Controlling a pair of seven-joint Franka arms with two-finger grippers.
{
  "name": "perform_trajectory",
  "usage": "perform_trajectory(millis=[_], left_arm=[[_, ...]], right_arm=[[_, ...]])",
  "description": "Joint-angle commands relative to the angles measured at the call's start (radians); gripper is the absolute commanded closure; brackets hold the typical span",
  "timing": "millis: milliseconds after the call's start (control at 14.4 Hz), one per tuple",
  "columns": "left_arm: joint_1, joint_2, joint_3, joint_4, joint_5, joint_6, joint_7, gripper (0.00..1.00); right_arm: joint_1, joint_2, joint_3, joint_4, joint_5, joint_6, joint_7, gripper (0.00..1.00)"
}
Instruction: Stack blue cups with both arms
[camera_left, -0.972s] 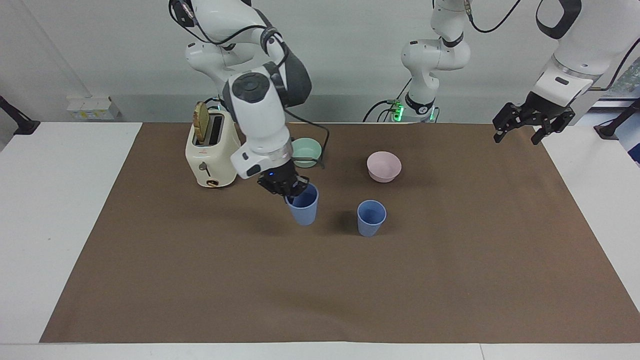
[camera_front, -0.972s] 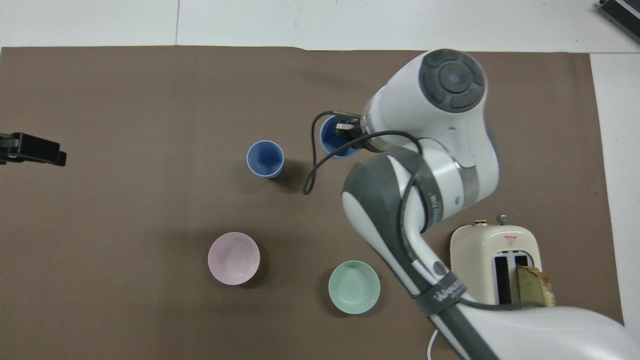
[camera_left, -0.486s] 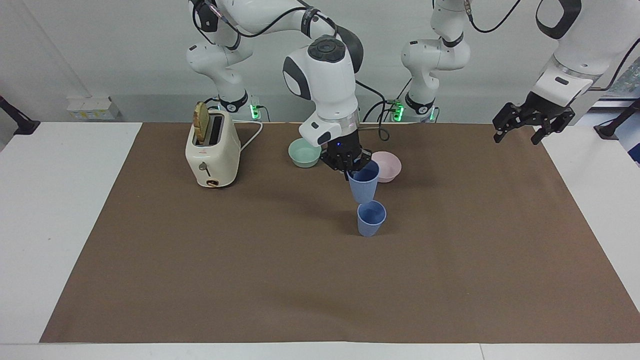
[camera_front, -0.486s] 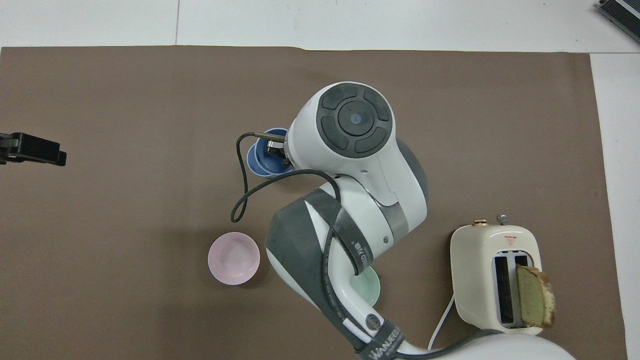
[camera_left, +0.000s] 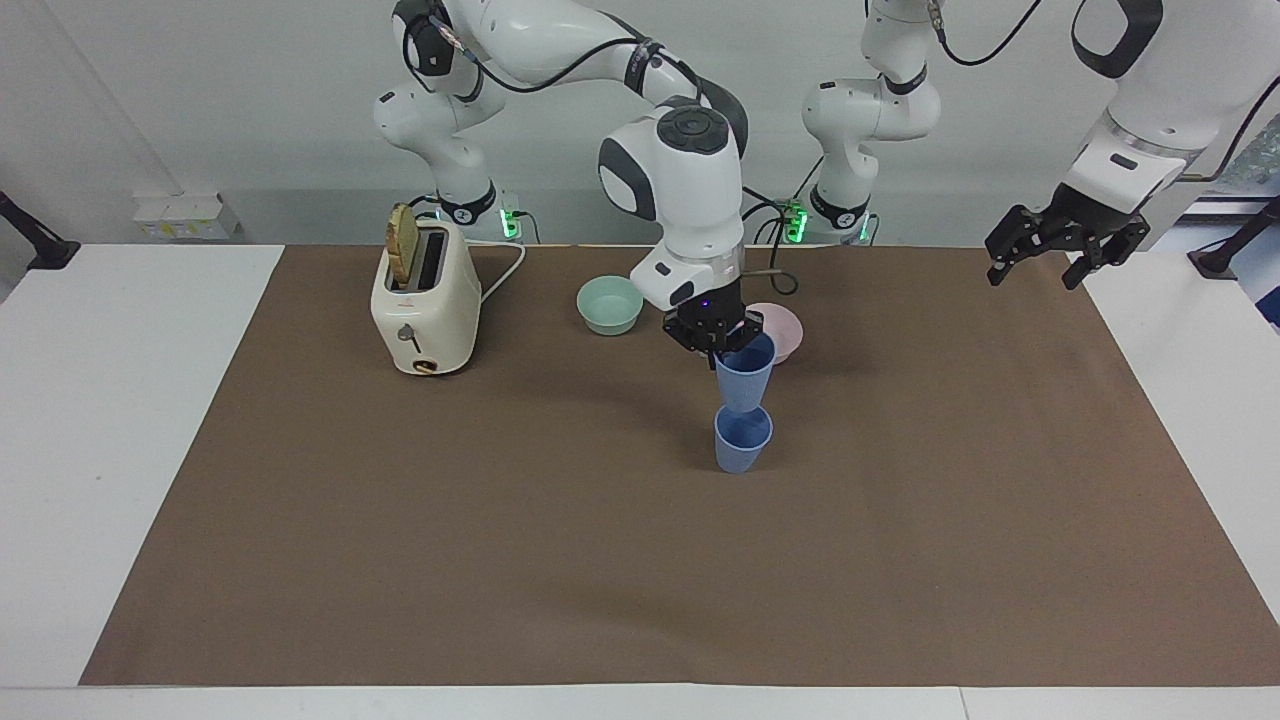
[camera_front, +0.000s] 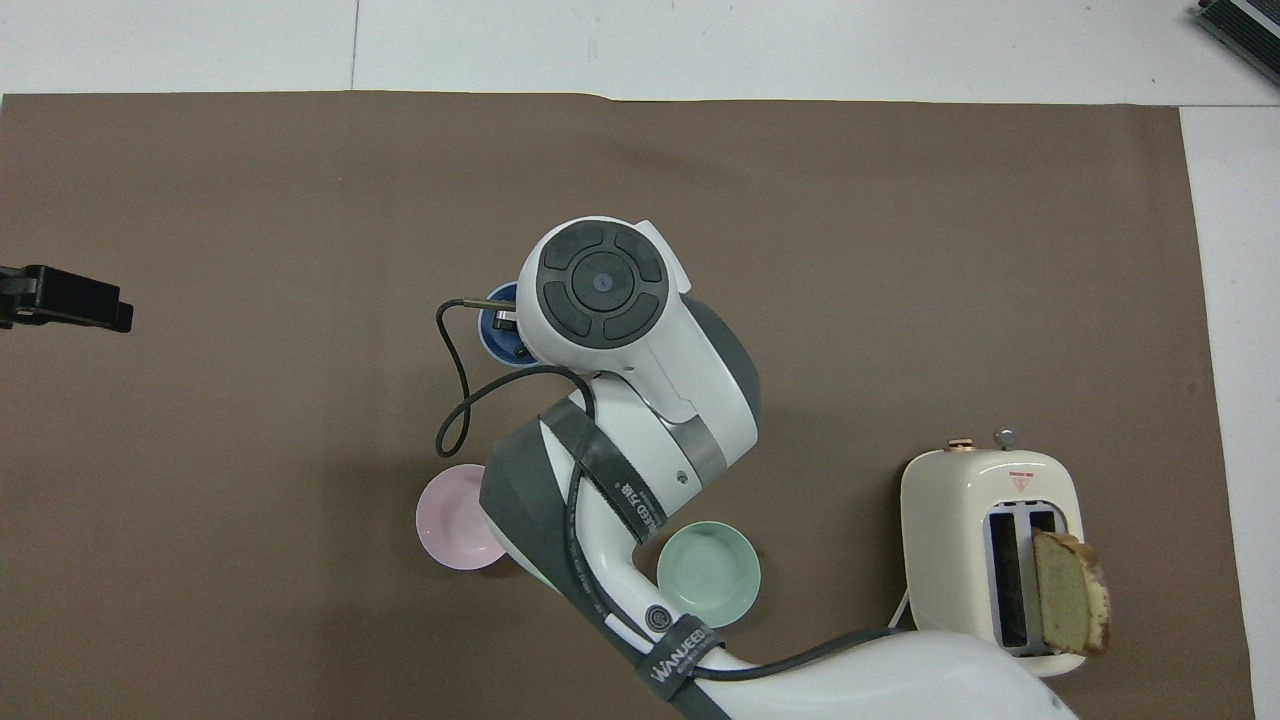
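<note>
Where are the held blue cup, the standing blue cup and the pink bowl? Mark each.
held blue cup (camera_left: 744, 381), facing view, side wall.
standing blue cup (camera_left: 741, 455), facing view, side wall.
pink bowl (camera_left: 790, 331), facing view, visible rim.

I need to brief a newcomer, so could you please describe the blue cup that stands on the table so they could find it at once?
Start at the cream toaster near the right arm's end of the brown mat, then pass the mint-green bowl and pink bowl. The standing blue cup lies farther from the robots than both bowls. Its twin, the held blue cup, hangs directly above it in the right hand.

Two blue cups (camera_left: 744, 378) (camera_left: 742, 441), two bowls (camera_left: 610, 304) (camera_left: 786, 329), one toaster (camera_left: 424, 300), two arms (camera_left: 680, 180) (camera_left: 1130, 150).
</note>
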Motion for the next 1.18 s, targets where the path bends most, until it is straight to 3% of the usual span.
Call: perform_trajectory(millis=[0,1111], left_arm=[[0.011,0.008,-0.007,0.019,0.018,-0.021,0.014,0.0],[0.011,0.008,-0.008,0.019,0.018,-0.021,0.014,0.0]], right_arm=[[-0.005,0.018,0.001,0.024,-0.021,0.009,0.03,1.0],[-0.018,0.066,-0.013,0.096,-0.021,0.032,0.032,1.0]])
